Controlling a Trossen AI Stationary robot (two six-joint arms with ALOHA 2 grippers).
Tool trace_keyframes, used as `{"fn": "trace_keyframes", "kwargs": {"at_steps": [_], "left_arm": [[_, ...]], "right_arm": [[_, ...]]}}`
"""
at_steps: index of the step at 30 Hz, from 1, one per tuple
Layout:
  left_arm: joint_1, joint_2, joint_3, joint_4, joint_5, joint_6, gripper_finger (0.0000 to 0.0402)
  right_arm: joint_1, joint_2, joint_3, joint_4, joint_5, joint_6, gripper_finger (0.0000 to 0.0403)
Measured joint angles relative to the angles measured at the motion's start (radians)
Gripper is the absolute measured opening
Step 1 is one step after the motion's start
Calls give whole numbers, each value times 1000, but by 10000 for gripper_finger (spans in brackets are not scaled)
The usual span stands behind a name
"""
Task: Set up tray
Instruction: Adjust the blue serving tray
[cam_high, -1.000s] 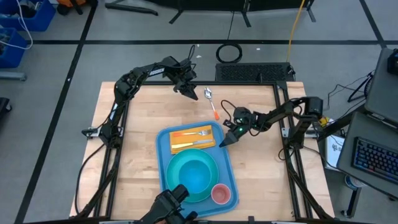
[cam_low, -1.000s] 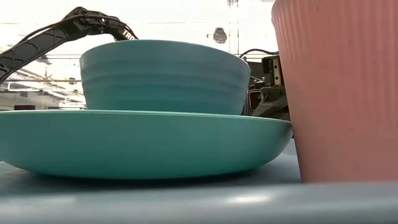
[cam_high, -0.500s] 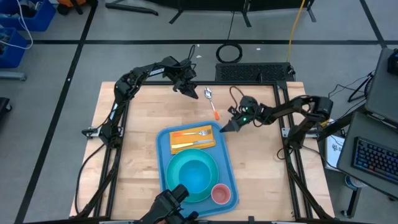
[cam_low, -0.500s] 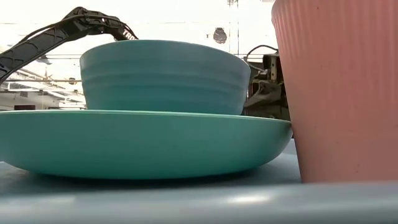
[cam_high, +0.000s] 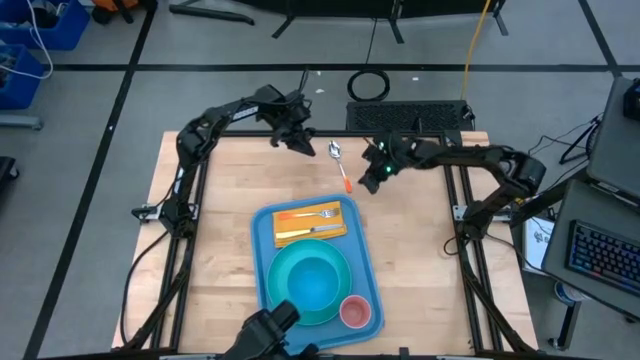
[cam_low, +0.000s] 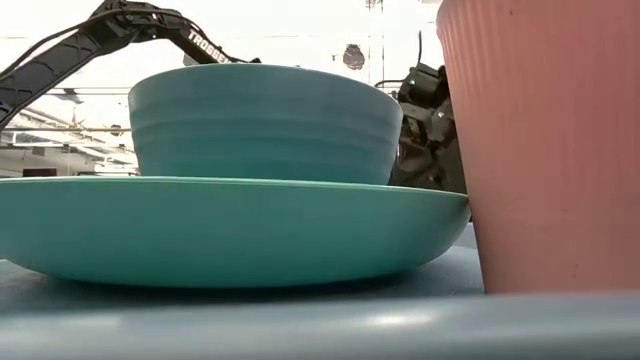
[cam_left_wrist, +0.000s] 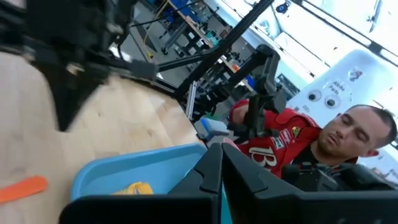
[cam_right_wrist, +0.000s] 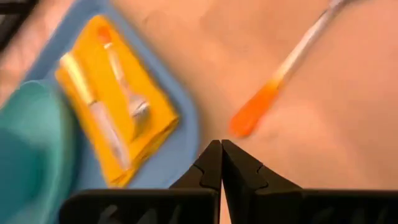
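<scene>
My right hand (cam_high: 372, 184) over spoon (cam_high: 341, 166) handle, fingers together, empty. Left hand (cam_high: 299, 143) nearby, also pinched together. Tray (cam_high: 264, 262) on desk (cam_high: 220, 250) w/ napkin, plate, cup. Risk: closed fingers nudge spoon away; hands may clash.
</scene>
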Motion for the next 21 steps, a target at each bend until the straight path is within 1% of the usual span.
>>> {"fn": "trace_keyframes", "kwargs": {"at_steps": [3,6,7,10,11,13,16,18,21], "left_arm": [[0,-16,0,-37,-1,54,23],[0,-25,0,-61,0,84,26],[0,-25,0,-65,-1,90,25],[0,-25,0,-66,-1,92,16],[0,-25,0,-65,-1,92,12],[0,-25,0,-66,-1,93,5],[0,-25,0,-65,-1,94,5],[0,-25,0,-66,-1,94,14],[0,-25,0,-69,-3,94,26]], "right_arm": [[-28,0,81,-72,24,-76,0],[-45,6,161,-114,123,-110,0],[-58,11,194,-153,121,-112,0],[-94,56,291,-260,49,-128,0],[-101,78,313,-287,40,-130,0],[-96,137,360,-351,26,-156,0],[-77,234,423,-412,19,-195,1],[-70,285,460,-424,18,-212,9],[-70,330,516,-438,18,-230,38]]}}
